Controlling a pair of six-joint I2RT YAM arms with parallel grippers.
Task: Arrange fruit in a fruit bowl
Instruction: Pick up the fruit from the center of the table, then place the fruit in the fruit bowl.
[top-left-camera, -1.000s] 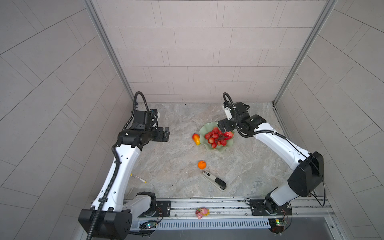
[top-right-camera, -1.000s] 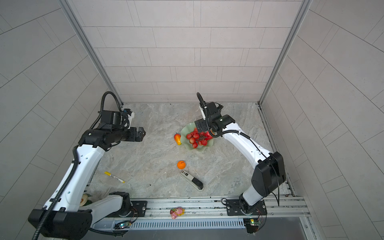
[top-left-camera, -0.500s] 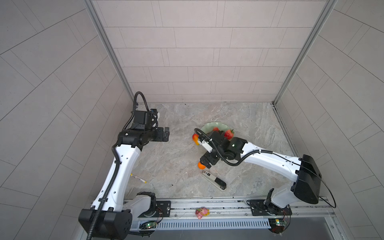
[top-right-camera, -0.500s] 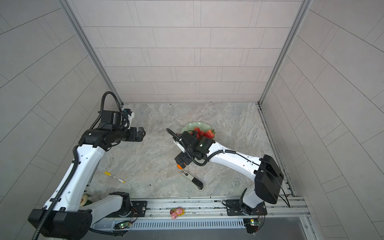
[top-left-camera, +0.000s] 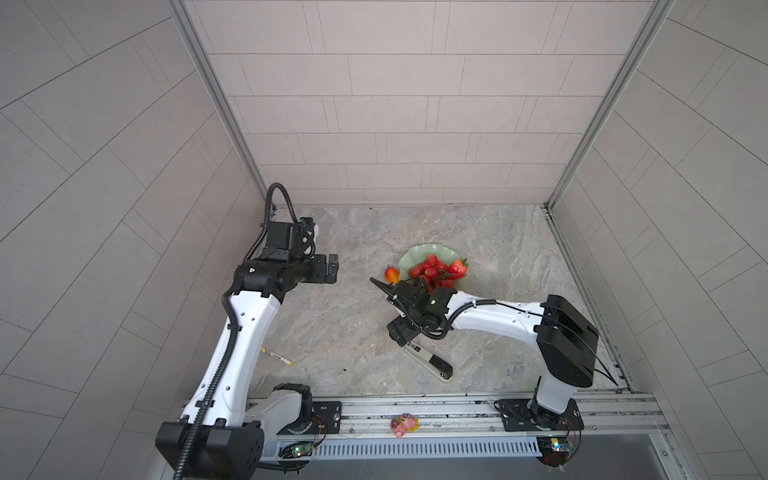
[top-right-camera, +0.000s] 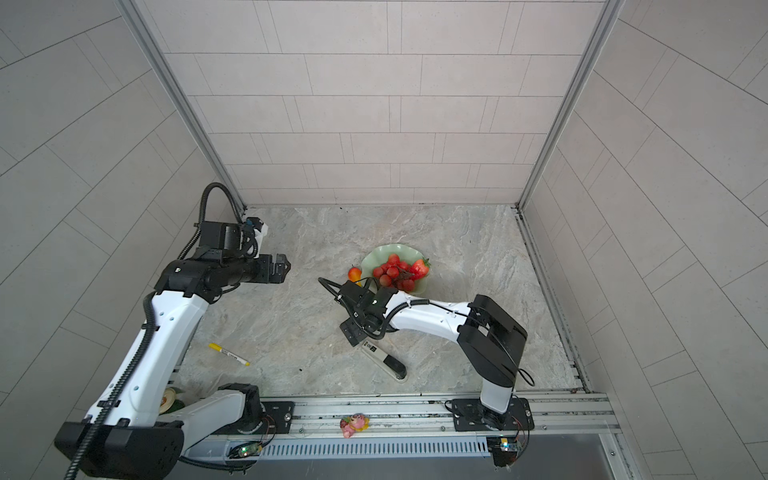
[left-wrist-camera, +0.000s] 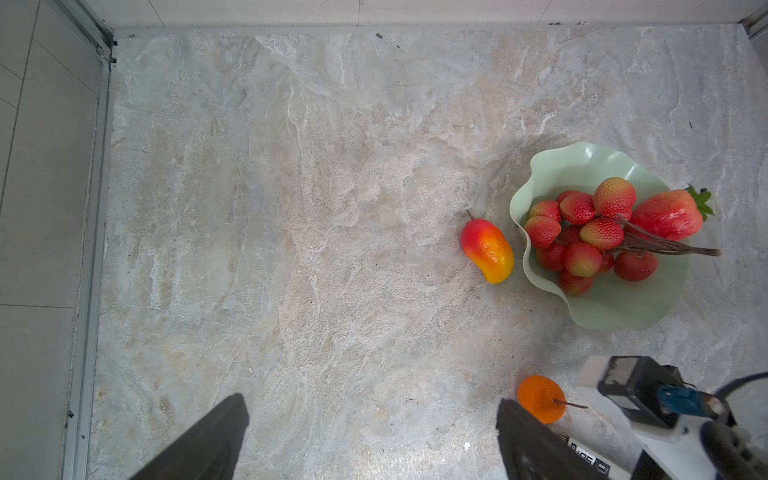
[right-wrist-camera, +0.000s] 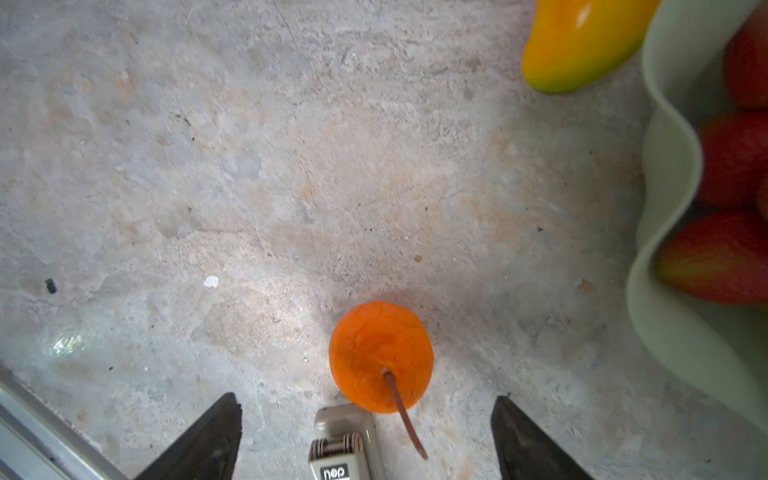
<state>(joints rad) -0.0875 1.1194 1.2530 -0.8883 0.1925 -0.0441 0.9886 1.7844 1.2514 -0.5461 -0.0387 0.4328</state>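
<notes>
The right hand (right-wrist-camera: 367, 401) is low over the marble surface (left-wrist-camera: 291, 208) with its fingers (right-wrist-camera: 208, 440) spread wide, holding nothing. The small orange (right-wrist-camera: 380, 353) lies on the surface between them, stem toward the wrist and clear of both fingers. The pale end of a stapler (top-left-camera: 430, 362) lies just beside the orange; whether they touch cannot be told. In both top views the hand hides the orange. The red-yellow mango (left-wrist-camera: 487, 250) lies on the surface just outside the wavy rim of the mint-green fruit bowl (left-wrist-camera: 623, 307). Inside the bowl, the bunch of red lychees (left-wrist-camera: 582, 232) fills the middle with its brown stalk pointing outward. The large strawberry (left-wrist-camera: 667, 216) leans at the rim beside it, with its green leaves over the edge. The left hand (left-wrist-camera: 370, 402) is raised well apart from the fruit, its fingers also wide and empty. A yellow marker (top-right-camera: 228, 354) lies on the surface near the left arm's base, and a pink-and-yellow figurine (top-left-camera: 404, 424) sits on the front rail.
</notes>
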